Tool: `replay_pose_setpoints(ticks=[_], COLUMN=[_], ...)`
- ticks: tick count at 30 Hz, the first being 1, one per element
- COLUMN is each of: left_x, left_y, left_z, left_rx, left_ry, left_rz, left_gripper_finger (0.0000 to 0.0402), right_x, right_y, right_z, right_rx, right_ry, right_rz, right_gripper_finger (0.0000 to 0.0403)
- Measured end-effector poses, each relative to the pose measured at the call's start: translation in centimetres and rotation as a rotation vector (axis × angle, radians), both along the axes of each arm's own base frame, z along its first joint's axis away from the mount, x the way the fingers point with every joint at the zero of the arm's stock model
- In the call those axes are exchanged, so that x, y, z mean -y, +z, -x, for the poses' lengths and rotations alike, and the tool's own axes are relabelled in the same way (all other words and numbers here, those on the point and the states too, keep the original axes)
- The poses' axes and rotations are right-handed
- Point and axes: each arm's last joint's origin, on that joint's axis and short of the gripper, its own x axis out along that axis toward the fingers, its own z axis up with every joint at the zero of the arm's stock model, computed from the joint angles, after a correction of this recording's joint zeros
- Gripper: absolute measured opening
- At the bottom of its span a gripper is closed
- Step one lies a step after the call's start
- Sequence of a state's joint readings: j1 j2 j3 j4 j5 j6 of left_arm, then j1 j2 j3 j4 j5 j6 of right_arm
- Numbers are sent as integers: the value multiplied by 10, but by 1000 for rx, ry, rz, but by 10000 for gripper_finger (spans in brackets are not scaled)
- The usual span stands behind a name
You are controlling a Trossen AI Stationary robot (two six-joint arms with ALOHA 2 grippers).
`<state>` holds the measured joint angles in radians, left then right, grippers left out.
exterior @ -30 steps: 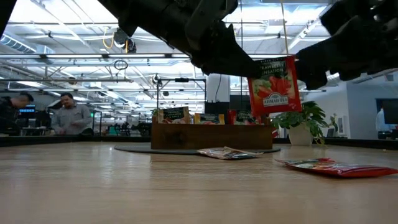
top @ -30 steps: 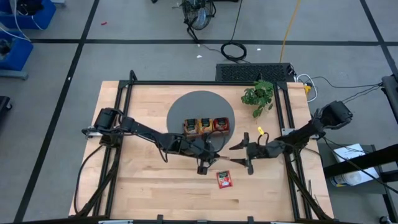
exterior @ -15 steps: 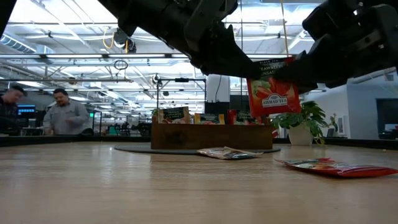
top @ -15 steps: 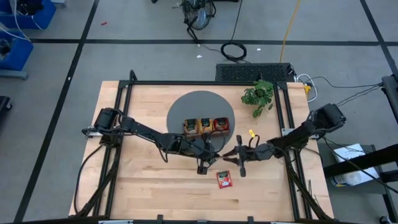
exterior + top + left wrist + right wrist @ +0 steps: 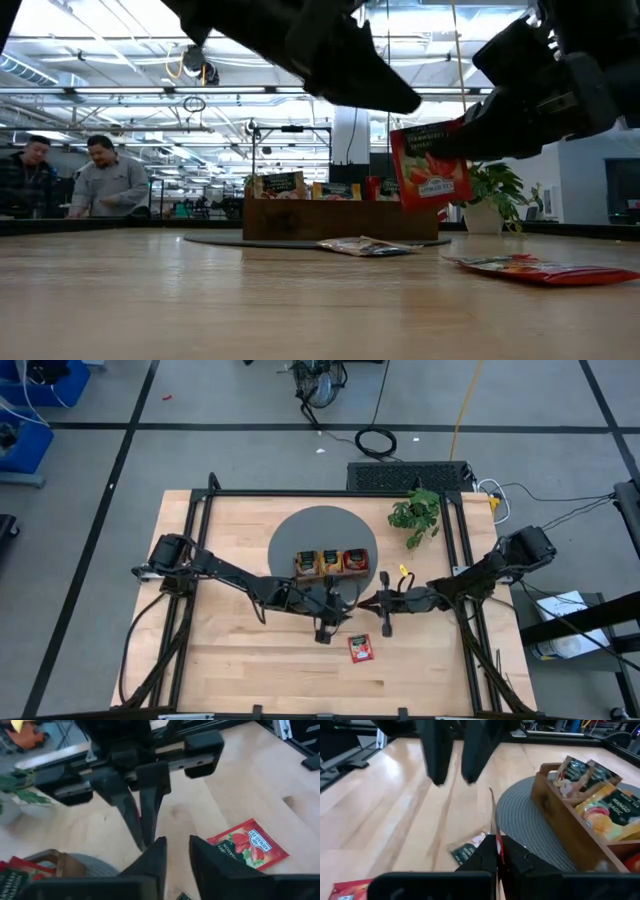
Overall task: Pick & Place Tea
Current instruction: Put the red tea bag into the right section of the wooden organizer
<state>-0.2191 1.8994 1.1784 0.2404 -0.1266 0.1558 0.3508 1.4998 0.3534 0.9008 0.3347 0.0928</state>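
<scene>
Grey floor, black tape lines; 2 people behind table.

the red sachet has changed hands: a second ago it hung from the left pincer, with the right pincer apart from it, jaws wide. the right pincer has since moved in toward the left one and clamped on the sachet's edge. the left pincer has let go, and the sachet now hangs lower and tilted.
</scene>
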Motion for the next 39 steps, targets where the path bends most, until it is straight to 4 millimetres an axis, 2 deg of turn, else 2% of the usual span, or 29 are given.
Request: replay_pose_setpoints(ticks=[5, 8, 11, 17, 21, 27, 39], left_x=[7, 19, 42, 78, 91, 91, 83], left_y=[18, 24, 18, 7, 8, 7, 8], left_z=[13, 26, 37, 54, 59, 60, 54], left_rx=[-24, -100, -174, -199, -149, -154, -136], left_ry=[58, -26, -155, -299, -338, -344, -310], left_rz=[-9, 23, -10, -91, -106, -116, -92], left_gripper_finger=[146, 158, 130, 13, 13, 5, 12], right_x=[6, 13, 23, 54, 75, 104, 127], right_y=[3, 14, 26, 42, 44, 30, 0], right_z=[-1, -1, 1, 5, 5, 3, -9], right_rx=[10, 43, 78, 104, 125, 57, 42], right_ry=[-12, -21, 19, 66, 159, 82, -11], right_rz=[46, 98, 163, 139, 115, 53, 64], right_gripper_finger=[1, 1, 1, 0, 0, 0, 0])
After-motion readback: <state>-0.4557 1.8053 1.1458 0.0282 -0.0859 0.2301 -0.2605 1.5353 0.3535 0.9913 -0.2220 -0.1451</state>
